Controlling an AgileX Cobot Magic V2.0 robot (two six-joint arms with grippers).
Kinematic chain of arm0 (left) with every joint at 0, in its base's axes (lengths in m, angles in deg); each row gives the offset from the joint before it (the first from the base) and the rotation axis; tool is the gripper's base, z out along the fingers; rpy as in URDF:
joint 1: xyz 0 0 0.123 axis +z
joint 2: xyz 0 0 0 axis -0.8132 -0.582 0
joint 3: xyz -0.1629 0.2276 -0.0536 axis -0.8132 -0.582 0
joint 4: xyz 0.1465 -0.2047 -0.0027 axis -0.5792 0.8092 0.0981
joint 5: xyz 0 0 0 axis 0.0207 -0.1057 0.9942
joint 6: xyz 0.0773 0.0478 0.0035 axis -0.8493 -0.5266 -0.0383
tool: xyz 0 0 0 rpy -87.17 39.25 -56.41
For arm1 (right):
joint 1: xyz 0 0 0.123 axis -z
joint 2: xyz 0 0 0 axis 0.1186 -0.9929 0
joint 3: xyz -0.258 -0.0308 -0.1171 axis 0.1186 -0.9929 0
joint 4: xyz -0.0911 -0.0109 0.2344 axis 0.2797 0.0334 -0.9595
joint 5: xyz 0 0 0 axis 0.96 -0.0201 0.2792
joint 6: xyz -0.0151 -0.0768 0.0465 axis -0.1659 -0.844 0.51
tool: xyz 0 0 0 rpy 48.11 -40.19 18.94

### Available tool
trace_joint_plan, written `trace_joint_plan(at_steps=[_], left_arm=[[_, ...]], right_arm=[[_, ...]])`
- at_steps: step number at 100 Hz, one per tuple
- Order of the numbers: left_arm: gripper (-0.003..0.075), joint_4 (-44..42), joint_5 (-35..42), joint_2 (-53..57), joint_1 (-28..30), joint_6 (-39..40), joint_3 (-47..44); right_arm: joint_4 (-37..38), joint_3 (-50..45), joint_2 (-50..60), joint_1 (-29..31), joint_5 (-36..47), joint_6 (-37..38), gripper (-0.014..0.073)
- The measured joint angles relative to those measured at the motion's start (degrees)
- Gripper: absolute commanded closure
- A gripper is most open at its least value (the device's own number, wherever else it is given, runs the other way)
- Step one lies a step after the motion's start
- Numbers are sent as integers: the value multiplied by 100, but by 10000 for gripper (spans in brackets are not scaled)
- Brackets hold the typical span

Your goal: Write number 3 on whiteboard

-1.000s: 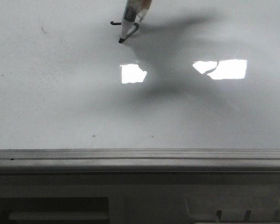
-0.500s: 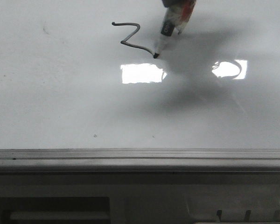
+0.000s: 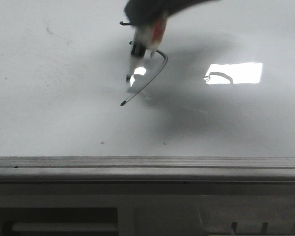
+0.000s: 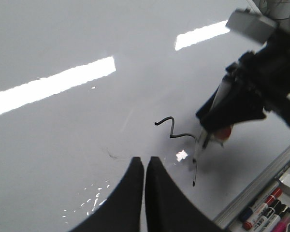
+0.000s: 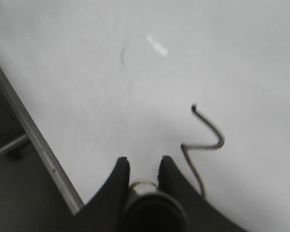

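Note:
The number 3 (image 3: pixel 160 69) is a thin dark zigzag on the whiteboard (image 3: pixel 64 113). Its top is partly hidden behind my right gripper, and its long tail slants down to a dot. My right gripper (image 3: pixel 147 19) is shut on a white marker (image 3: pixel 142 44) with a red band. The marker's tip hangs over the tail, short of the dot and seemingly off the board. The 3 also shows in the left wrist view (image 4: pixel 171 128) and the right wrist view (image 5: pixel 208 140). My left gripper (image 4: pixel 144 163) is shut and empty, well away from the 3.
The board's grey metal frame (image 3: pixel 147 164) runs along the near edge and shows in the right wrist view (image 5: pixel 38 145). A tray of spare markers (image 4: pixel 270 212) lies beyond the frame. Light glare (image 3: pixel 236 73) and a faint old smudge (image 3: pixel 49 32) mark the board.
The right gripper drew the lower curve and the long tail of the 3, sweeping from the middle corner down and left. The marker's tip now looks lifted off the line.

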Motion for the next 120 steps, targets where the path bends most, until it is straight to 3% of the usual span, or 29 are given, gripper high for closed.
trace_joint_plan(at_steps=[10, 22, 28, 41, 53, 69, 94, 103, 120], left_arm=[[601, 352, 23, -108, 0, 0, 0], [349, 1148, -53, -708, 0, -398, 113], [313, 1703, -251, -1126, -15, -826, 280], [337, 2817, -1035, -2152, -212, -2393, 796], [359, 3479, -1676, -2917, -541, -3530, 1326], [367, 3692, -1818, -3585, -855, -3863, 1755], [383, 3955, -1711, -4018, -889, -3901, 1902], [458, 3978, -1690, -4023, -889, -3911, 1902], [736, 4060, -1711, -4023, -915, -3932, 1902]], right_arm=[[32, 458, 536, 24, -314, -157, 636], [32, 937, 757, 24, -1212, -494, 637], [-72, 1046, 747, 12, -1689, -775, 638], [-821, 1088, 578, 12, -2445, -1624, 662], [-1710, 1098, 540, -12, -2626, -2276, 662], [-2212, 1111, 540, -24, -2827, -2579, 662], [-2690, 1111, 540, -24, -3111, -3025, 662], [-2734, 1111, 540, -24, -3124, -3094, 662], [-2721, 1111, 550, -24, -3020, -3174, 662]])
